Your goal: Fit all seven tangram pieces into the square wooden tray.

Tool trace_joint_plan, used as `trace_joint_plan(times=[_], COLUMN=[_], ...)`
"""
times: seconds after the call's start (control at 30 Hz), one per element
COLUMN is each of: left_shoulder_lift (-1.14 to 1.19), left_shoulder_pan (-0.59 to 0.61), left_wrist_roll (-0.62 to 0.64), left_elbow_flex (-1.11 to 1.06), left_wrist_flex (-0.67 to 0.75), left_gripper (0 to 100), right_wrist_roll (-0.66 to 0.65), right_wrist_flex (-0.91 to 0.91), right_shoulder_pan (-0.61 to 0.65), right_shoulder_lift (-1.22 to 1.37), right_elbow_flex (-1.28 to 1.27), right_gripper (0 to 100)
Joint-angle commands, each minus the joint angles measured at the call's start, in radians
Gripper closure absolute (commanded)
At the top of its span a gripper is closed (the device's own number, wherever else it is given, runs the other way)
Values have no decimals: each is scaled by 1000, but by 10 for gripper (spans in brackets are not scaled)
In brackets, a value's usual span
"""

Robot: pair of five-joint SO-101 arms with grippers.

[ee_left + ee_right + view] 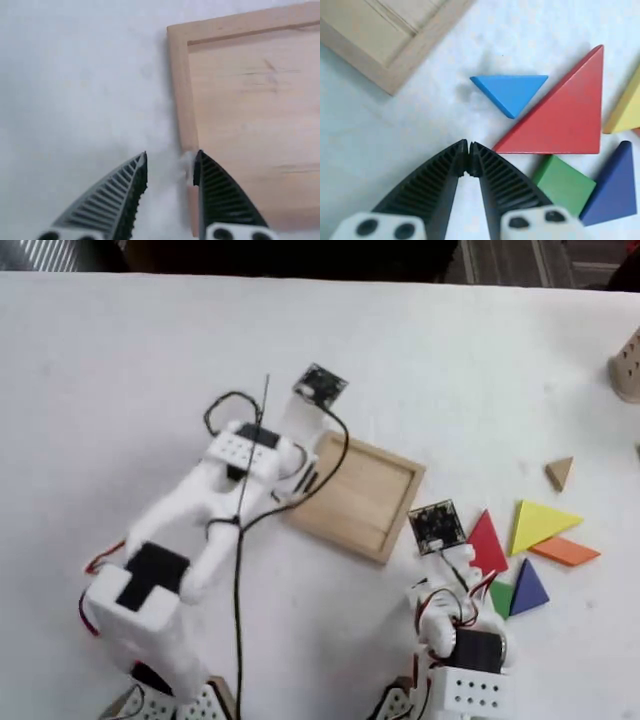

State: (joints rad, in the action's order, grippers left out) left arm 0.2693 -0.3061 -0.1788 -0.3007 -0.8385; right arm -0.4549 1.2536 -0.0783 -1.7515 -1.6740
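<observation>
The square wooden tray (362, 497) lies mid-table with nothing in it. My left gripper (170, 161) is open at the tray's left rim (181, 100), one finger over the rim and the other over the bare table. To the right of the tray lie a red triangle (565, 117), a light blue triangle (510, 91), a green square (563, 184), a dark blue triangle (615, 185) and a yellow triangle (540, 523). An orange parallelogram (565, 551) and a tan triangle (559, 472) lie farther right. My right gripper (469, 150) is shut and holds nothing, just short of the red and light blue triangles.
A beige pegged cone (628, 365) stands at the table's right edge. Black cables (238, 540) run along the left arm. White table stretches behind and to the left of the tray.
</observation>
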Motion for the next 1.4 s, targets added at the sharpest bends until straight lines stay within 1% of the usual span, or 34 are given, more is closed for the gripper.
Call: trace_joint_plan(times=[0.0,0.13,0.37,0.47,0.67,0.73,0.83,0.93,1.03,1.1,1.17,1.2,1.27,1.37], left_shoulder_lift=[81,128,96,94,102,104,122,137,143,143,143,145,151,171], left_shoulder_pan=[-2,-2,-53,-54,-47,-30,5,45,67,84,96,99,119,182], left_wrist_roll=[-29,-34,-31,-29,-23,20,117,180,198,198,195,192,196,198], left_elbow_flex=[167,193,184,192,183,178,152,158,166,163,161,160,160,167], left_wrist_flex=[-48,-46,-49,-74,-71,-77,-77,-133,-184,-219,-258,-278,-325,-367], left_gripper=[838,838,838,838,840,842,842,843,847,894,976,982,962,980], right_wrist_roll=[-9,-9,-9,-9,-9,-9,-8,-8,-6,-6,-6,-6,-8,-8], right_wrist_flex=[-15,-15,-15,-15,-16,-18,-19,-21,-21,-21,-21,-21,-21,-21], right_shoulder_pan=[-5,-4,1,-2,-2,-2,-2,-2,-2,-4,-4,-4,-4,-4], right_shoulder_lift=[2,2,2,2,2,2,2,2,2,2,2,2,2,2], right_elbow_flex=[11,11,9,9,9,3,2,0,0,0,0,0,0,0], right_gripper=[981,981,981,981,981,981,981,981,981,981,981,981,981,981])
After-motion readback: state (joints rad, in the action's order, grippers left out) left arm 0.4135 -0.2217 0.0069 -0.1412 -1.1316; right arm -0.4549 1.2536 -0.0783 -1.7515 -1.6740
